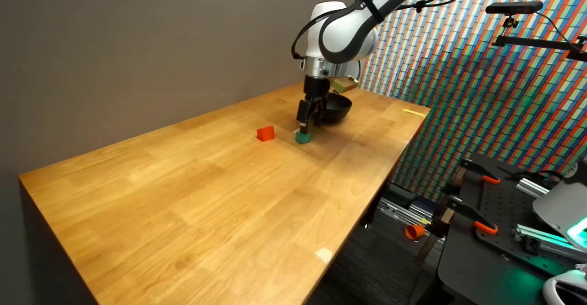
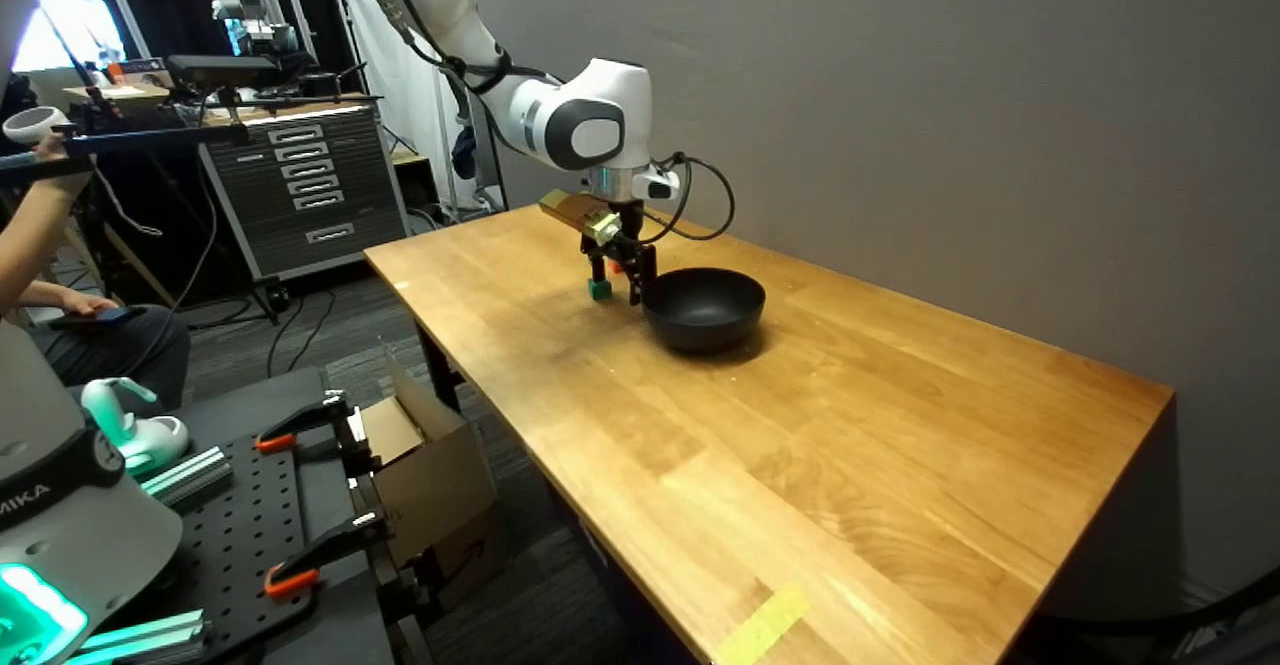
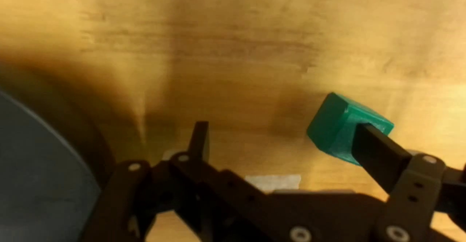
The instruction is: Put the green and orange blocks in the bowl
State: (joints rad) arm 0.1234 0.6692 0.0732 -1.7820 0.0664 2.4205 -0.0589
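The green block (image 1: pixel 302 137) (image 2: pixel 599 289) rests on the table beneath my gripper. It also shows in the wrist view (image 3: pixel 329 129). The orange block (image 1: pixel 265 133) looks orange-red and stands apart from the gripper; in an exterior view it is mostly hidden behind the fingers (image 2: pixel 615 267). It is out of the wrist view. The black bowl (image 1: pixel 338 108) (image 2: pixel 703 313) stands close beside the gripper and also shows in the wrist view (image 3: pixel 40 169). My gripper (image 1: pixel 310 128) (image 2: pixel 617 287) (image 3: pixel 282 129) is open, fingers down. One fingertip is over the green block's top; I cannot tell if it touches.
The wooden table (image 1: pixel 197 195) runs along a grey wall (image 1: pixel 151 48). A pale tape strip (image 3: pixel 273 182) lies under the gripper. Yellow tape (image 2: pixel 765 625) and white tape (image 1: pixel 324 255) mark the table's edges. The bowl's rim is near one finger.
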